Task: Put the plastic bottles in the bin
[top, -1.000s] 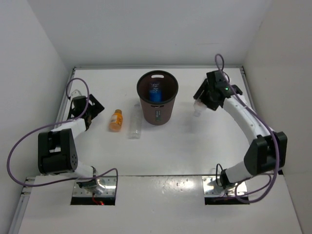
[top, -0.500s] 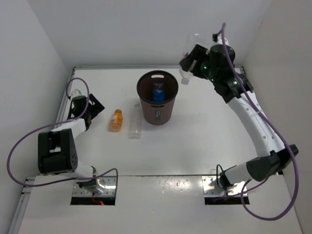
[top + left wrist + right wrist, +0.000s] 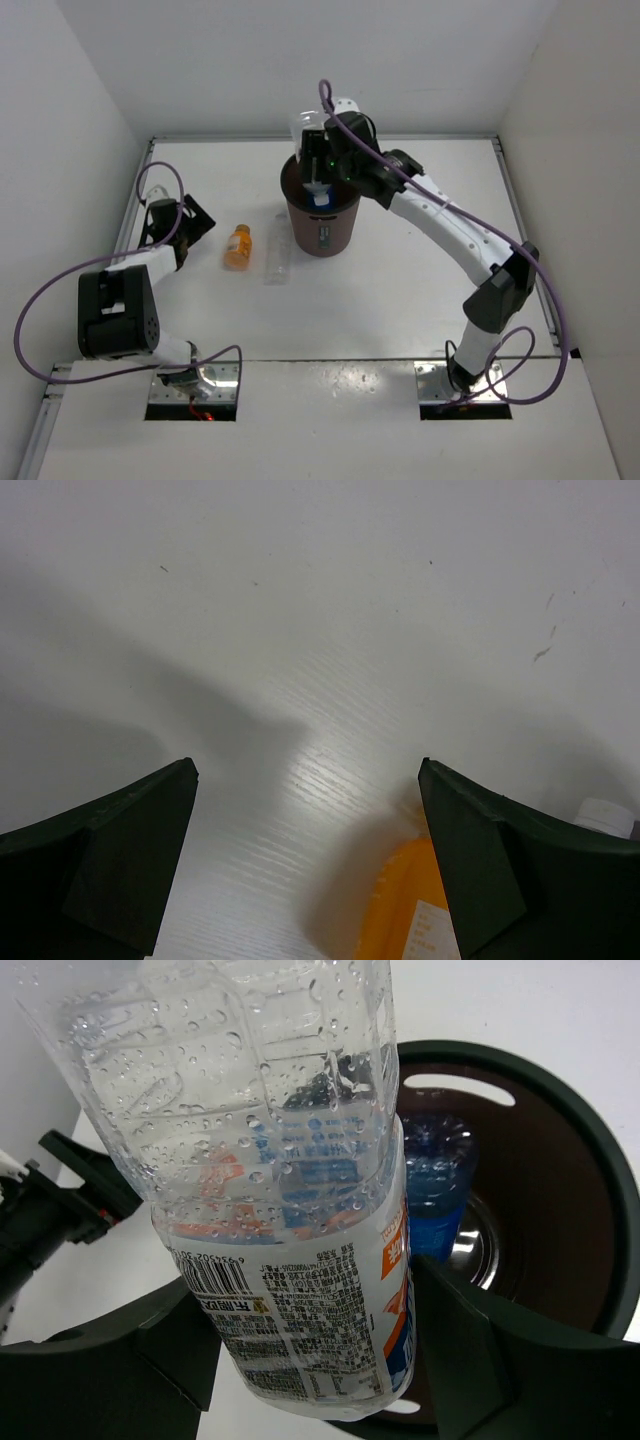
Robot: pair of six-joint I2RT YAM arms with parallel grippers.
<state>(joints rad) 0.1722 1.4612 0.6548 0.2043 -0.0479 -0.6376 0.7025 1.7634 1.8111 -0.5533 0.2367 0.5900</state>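
My right gripper is shut on the clear labelled bottle and holds it over the dark brown bin, above its left rim. The blue-tinted bottle stands inside the bin. The short orange bottle and the slim clear bottle lie on the table left of the bin. My left gripper is open and empty, left of the orange bottle, whose end shows between its fingers.
White walls close the table on the left, back and right. The right arm reaches across from the right side to the bin.
My right gripper has swung left with the labelled bottle, from the table's right side up and over to above the bin. The left arm has not moved.
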